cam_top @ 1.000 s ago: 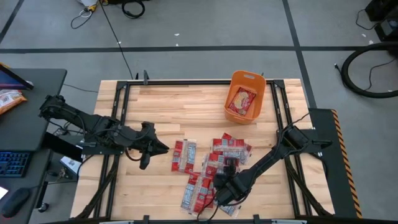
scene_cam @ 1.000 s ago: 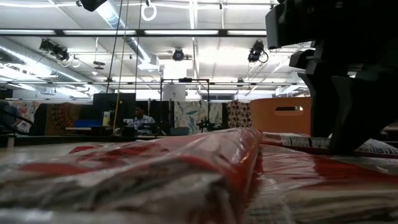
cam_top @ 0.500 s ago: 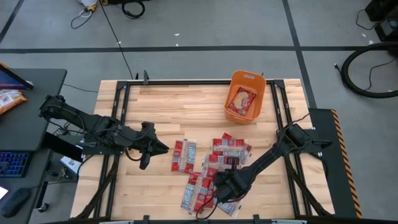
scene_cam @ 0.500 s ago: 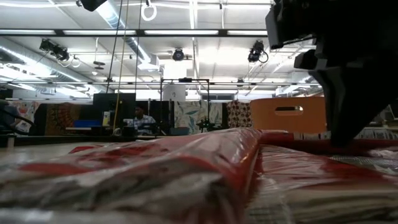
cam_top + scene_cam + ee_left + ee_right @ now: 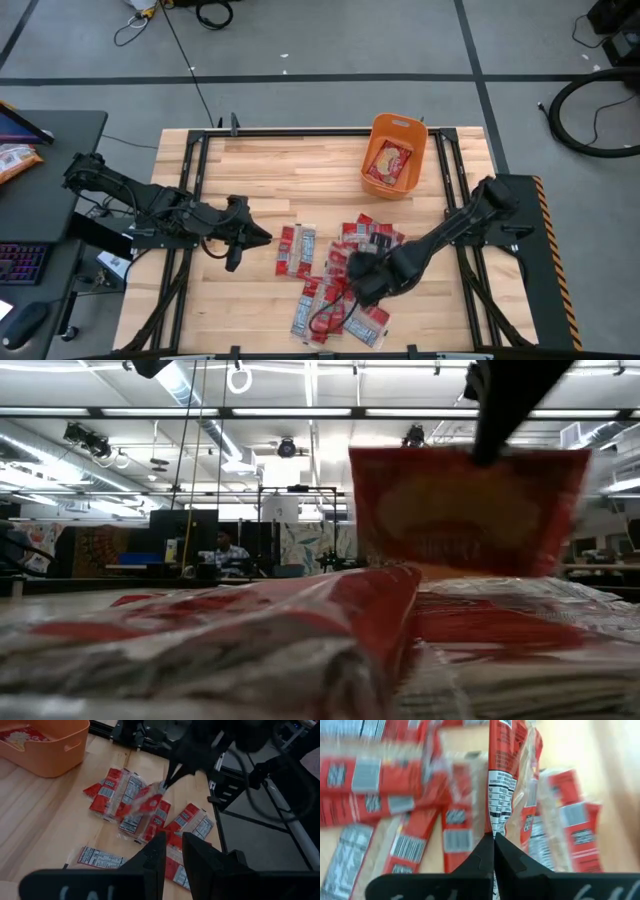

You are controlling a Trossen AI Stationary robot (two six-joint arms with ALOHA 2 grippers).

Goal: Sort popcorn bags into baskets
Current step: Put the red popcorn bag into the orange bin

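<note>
Over pale wooden tabletop (image 5: 270,170), right gripper (image 5: 493,836) pinches a red, light, limp popcorn packet (image 5: 506,775) by its edge; left gripper (image 5: 172,851) idles, fingers slightly parted.

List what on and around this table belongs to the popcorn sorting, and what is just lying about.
Job:
- held popcorn bag, pinched in the right gripper
- loose popcorn bags on the table
- orange basket

Lying about:
- coiled cables on the floor
- keyboard and mouse on the side desk

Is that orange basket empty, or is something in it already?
Not empty. The high view shows one red-and-pale bag lying flat inside the orange basket; whether more lie beneath it cannot be told.
</note>
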